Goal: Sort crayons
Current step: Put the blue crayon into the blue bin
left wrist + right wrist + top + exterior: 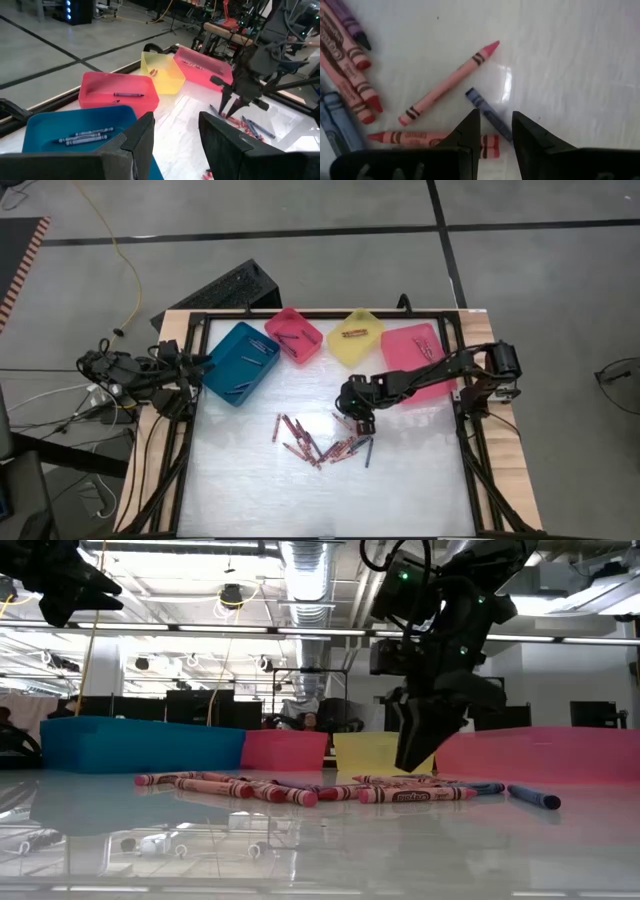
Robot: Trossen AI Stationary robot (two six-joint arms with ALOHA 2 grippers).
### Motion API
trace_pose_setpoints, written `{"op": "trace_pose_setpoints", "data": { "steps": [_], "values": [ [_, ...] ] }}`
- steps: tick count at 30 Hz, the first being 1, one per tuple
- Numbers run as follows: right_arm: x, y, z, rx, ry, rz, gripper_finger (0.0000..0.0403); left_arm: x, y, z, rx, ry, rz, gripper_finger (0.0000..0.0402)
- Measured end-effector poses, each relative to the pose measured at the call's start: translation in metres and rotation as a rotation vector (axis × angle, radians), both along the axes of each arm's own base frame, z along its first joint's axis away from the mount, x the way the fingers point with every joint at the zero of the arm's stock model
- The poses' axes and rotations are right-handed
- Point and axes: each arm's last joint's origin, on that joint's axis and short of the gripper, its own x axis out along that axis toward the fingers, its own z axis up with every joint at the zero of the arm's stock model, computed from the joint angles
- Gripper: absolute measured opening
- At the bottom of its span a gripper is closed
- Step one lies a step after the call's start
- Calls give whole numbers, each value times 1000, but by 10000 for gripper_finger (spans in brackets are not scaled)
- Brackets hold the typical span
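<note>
Two grippers noted. Left gripper, fingers apart, waits over the teal plastic bin. Thin red and blue wax crayons lie heaped mid-table. Right gripper, fingers parted and empty, hovers just above them. Judged step: picking; next, descend and close on one crayon.

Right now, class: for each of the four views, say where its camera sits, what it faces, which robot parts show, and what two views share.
High: above the table, looking down; both arms, four bins, crayons.
Low: table height, looking across; right gripper above the crayons.
Left wrist: on the left arm over the teal bin; own fingers, and the right arm beyond.
Right wrist: looking down at the crayons; own fingers slightly apart.
Shared: high and left wrist both show the yellow bin.
</note>
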Motion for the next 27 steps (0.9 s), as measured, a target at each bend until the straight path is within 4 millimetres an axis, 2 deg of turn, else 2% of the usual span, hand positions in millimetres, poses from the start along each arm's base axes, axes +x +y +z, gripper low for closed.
{"op": "trace_pose_setpoints", "data": {
  "steps": [9, 18, 21, 27],
  "values": [
    [2, 0, -8, -11, 21, 16, 107, 0, 0, 0, -1, 0, 0, 145],
    [9, 0, -28, -9, 62, 8, 105, 0, 0, 0, -2, 0, 1, 145],
    [9, -3, -33, 11, 80, -38, 90, 0, 0, 0, -2, 0, 2, 145],
    [8, -13, -32, 59, 77, -158, 34, 0, 0, 0, -1, 1, 2, 145]
  ]
}}
